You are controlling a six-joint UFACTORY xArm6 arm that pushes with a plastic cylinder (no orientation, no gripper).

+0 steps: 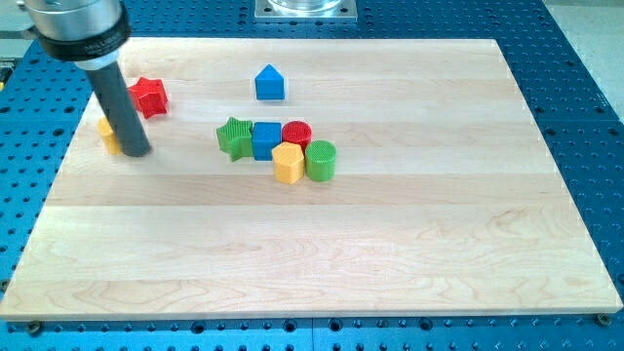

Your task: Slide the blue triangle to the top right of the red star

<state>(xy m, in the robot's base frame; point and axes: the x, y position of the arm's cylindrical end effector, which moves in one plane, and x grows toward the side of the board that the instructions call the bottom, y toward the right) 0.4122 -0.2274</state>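
The blue triangle (270, 83) sits near the view's top centre of the wooden board (390, 244). The red star (149, 97) lies at the upper left, well to the left of the triangle. My dark rod comes down from the top left and my tip (136, 152) rests on the board just below the red star, beside a yellow block (107, 136) that the rod partly hides. The tip is far to the left of the blue triangle.
A cluster lies mid-board: a green star (235, 136), a blue cube (266, 139), a red cylinder (296, 134), a yellow hexagonal block (289, 163) and a green cylinder (321, 160). The board sits on a blue perforated table.
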